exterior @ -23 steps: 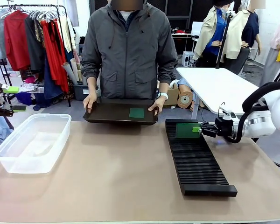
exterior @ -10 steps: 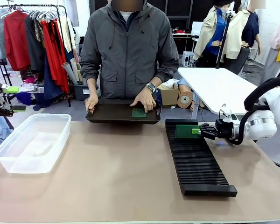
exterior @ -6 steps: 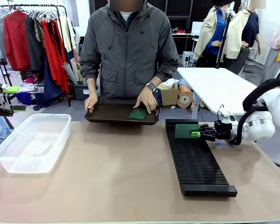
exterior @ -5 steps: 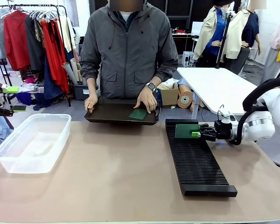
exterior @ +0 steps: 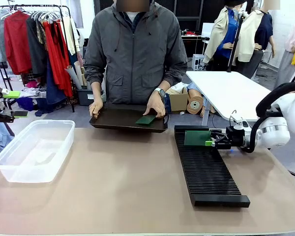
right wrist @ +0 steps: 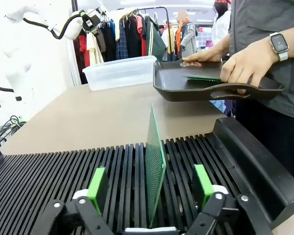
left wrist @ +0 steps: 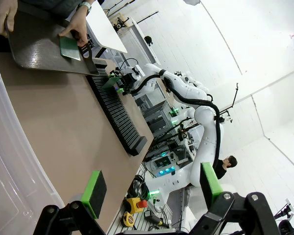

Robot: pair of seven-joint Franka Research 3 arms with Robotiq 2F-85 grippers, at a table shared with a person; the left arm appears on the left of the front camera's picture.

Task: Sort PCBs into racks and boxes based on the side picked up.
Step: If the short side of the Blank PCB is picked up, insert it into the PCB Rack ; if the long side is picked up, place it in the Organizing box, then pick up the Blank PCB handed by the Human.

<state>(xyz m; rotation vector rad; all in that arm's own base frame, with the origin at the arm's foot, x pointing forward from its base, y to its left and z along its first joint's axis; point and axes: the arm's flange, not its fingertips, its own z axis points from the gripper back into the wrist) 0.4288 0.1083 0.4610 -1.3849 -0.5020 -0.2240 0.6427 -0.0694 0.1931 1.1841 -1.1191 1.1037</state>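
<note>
Right wrist view: right claw (right wrist: 150, 187) gapes astride the PCB (right wrist: 156, 159) upright in the rack (right wrist: 54, 176), tray (right wrist: 186, 90) beyond; left claw (left wrist: 152, 188) gapes empty.

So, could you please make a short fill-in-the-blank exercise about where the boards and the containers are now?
1. The thin square green circuit board stands ____ in a slot of the long black ribbed rack.
2. The jaws of the right gripper are ____, one pad on each side of that board.
3. The person holds the flat black tray with ____ hands.
4. In the front view, the clear plastic tub sits on the tan table at its ____ side.

Missing words: upright; open; both; left.
</note>
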